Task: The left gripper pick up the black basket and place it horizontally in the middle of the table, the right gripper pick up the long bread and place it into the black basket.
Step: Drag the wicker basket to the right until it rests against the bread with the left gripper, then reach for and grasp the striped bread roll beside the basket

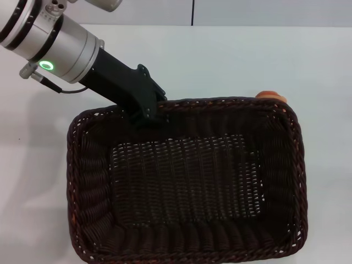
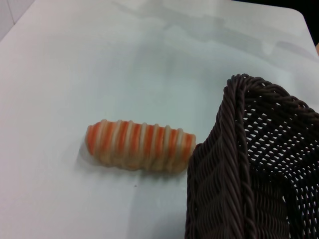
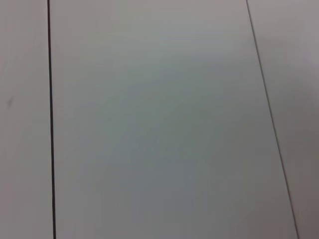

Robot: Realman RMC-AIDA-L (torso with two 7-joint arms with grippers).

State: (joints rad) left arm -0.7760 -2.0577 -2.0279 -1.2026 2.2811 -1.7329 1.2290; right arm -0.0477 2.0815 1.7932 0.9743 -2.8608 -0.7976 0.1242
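Observation:
The black basket (image 1: 184,181) fills most of the head view, its long side running left to right over the white table (image 1: 247,60). My left gripper (image 1: 146,116) reaches down from the upper left and is shut on the basket's far rim just left of its middle. The long bread (image 2: 140,145), striped orange and cream, lies on the table just beyond the basket's corner (image 2: 239,149). In the head view only its orange tip (image 1: 271,94) shows behind the far right corner. My right gripper is out of view.
The table's far edge (image 1: 220,26) runs across the top of the head view, with a dark vertical seam behind it. The right wrist view shows only a pale flat surface with two dark lines (image 3: 50,119).

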